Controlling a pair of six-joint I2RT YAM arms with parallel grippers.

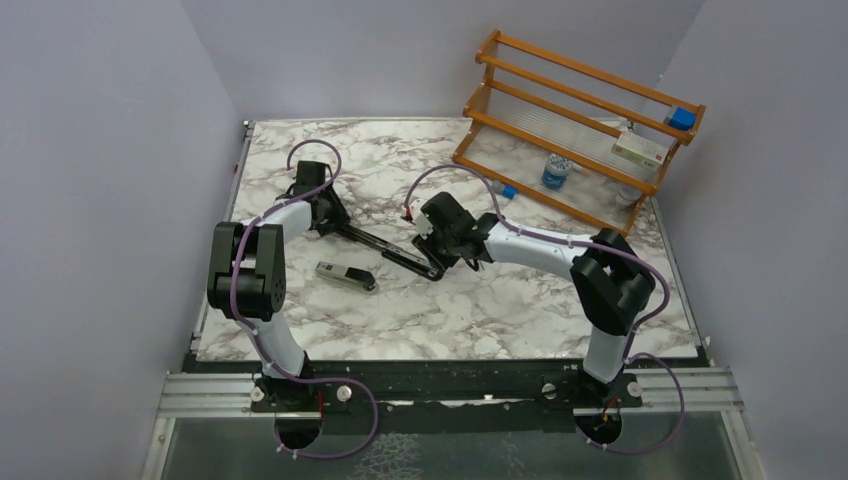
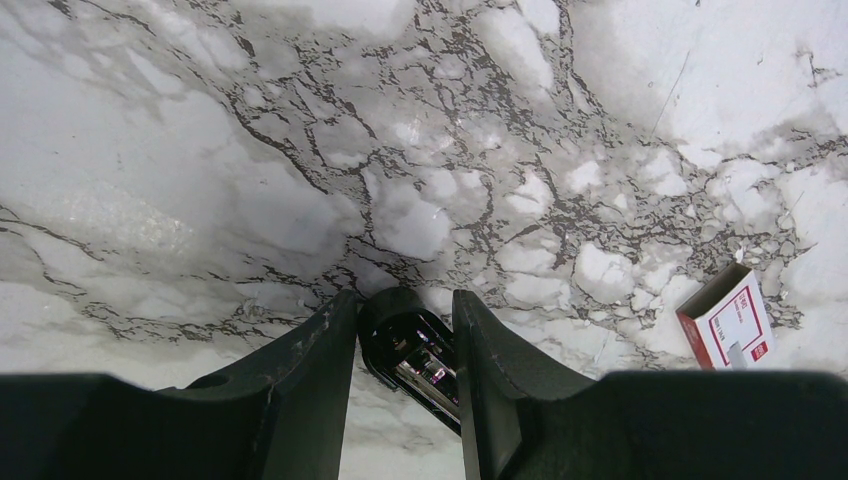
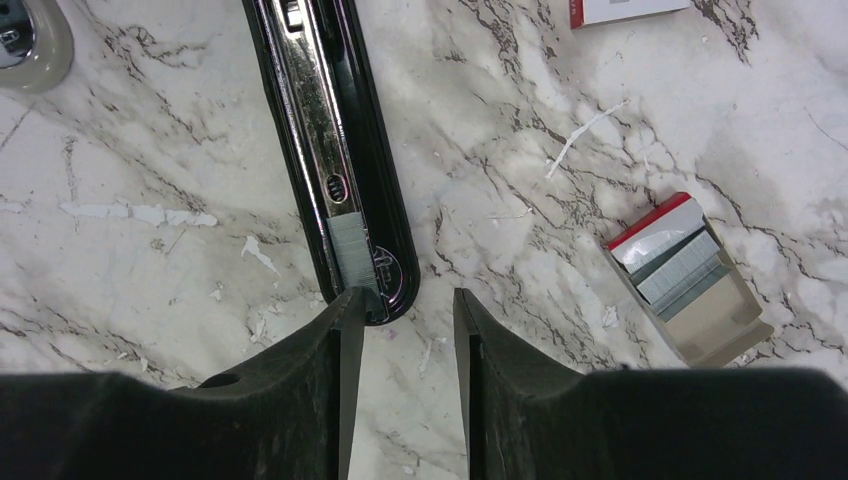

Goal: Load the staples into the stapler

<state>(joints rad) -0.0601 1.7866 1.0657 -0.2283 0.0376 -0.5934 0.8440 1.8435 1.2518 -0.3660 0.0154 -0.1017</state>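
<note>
Left end effector [image 2: 405,305] closed on the stapler [image 3: 335,150] in the middle of the counter [image 1: 520,310]; right end effector [image 3: 405,300], half open and empty, above the staples [image 3: 350,255] laid in its channel. Flush seating is judged the next need.

**Q:** What is carried by the white, grey-veined marble tabletop [image 1: 520,310]?

**A:** A slim black stapler [image 3: 350,150], opened flat; an open pink-red tray of grey staple strips [image 3: 685,275]; and an orange wooden rack [image 1: 590,72] at the far right corner.

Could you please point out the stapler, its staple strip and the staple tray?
Slim black silver-channelled stapler [image 3: 372,170]: right wrist view, black side rail.
Silver-grey staple strip [image 3: 350,252]: right wrist view, its middle.
Red-edged beige staple tray [image 3: 718,322]: right wrist view, bare floor.
</note>
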